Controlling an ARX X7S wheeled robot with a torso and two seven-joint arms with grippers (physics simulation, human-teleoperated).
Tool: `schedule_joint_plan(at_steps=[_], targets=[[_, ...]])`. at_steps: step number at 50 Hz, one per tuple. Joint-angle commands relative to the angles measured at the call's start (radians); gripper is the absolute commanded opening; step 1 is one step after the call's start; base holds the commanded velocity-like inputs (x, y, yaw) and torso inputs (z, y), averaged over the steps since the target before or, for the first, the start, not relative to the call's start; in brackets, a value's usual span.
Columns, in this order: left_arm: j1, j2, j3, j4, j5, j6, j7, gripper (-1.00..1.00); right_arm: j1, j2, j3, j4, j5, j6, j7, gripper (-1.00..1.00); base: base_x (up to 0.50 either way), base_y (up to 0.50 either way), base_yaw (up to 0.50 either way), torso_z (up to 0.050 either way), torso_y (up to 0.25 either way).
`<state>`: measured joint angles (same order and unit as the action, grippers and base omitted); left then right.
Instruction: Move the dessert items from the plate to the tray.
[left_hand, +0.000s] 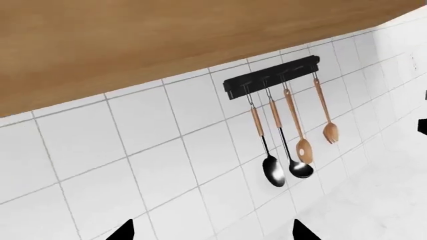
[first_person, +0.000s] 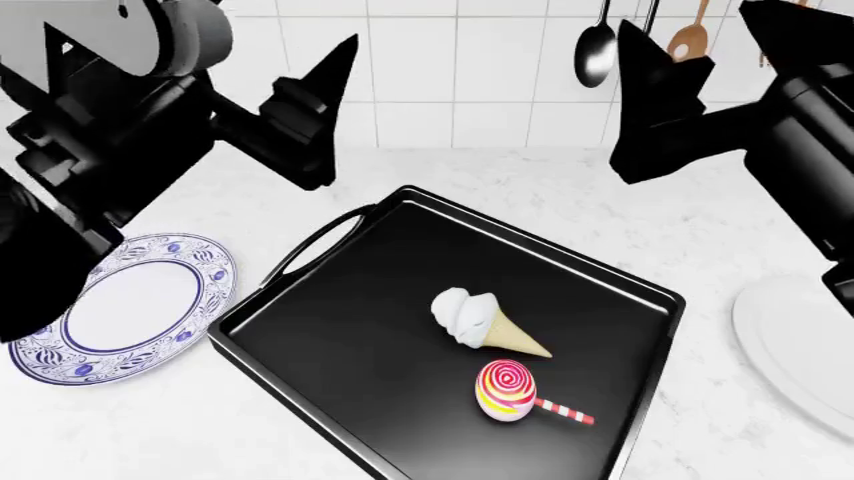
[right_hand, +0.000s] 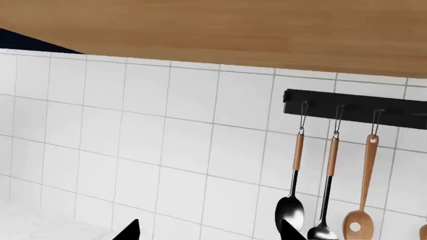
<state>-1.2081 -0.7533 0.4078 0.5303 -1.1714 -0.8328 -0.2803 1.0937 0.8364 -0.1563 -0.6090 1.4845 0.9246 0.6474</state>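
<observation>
Both arms are raised high above the counter (first_person: 441, 170), their tools aimed at the tiled back wall rather than down at the work. The left tool (first_person: 314, 110) reaches in from the upper left of the head view, its dark pointed fingers spread wide with nothing between them; in the left wrist view only two black fingertips (left_hand: 123, 231) show, well apart, against the white tiles. The right tool (first_person: 654, 100) mirrors it from the upper right, also wide and empty, with its two fingertips (right_hand: 128, 231) set apart in the right wrist view. Beyond the fingertips both wrist views take in a black rail (left_hand: 272, 76) with hanging utensils, wooden-handled ladles and a wooden spoon (left_hand: 303, 149), under a wooden cabinet (left_hand: 167, 40). Below the arms, the black tray (first_person: 334, 330) sits on the counter between them. On its floor lies the ice cream cone (first_person: 483, 320), on its side with the white scoop toward the left arm, and just beside it, nearer the robot, the swirl lollipop (first_person: 507, 389) with its striped stick. A blue-patterned plate (first_person: 200, 300) rests left of the tray, bare, and a white plate (first_person: 787, 350) lies at the right edge.
</observation>
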Motion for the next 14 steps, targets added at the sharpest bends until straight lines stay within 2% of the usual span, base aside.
schedule_joint_plan(at_steps=[1, 14], targets=[[0.06, -0.034, -0.076, 0.123, 0.152, 0.151, -0.05, 1.0, -0.026, 0.001, 0.041, -0.113, -0.046, -0.059, -0.015, 1.0, 0.0, 0.0, 0.0, 0.0, 0.0], [-0.026, -0.062, -0.064, 0.167, 0.109, 0.079, -0.057, 1.0, -0.02, 0.002, 0.068, -0.146, -0.038, -0.087, -0.009, 1.0, 0.0, 0.0, 0.0, 0.0, 0.0]])
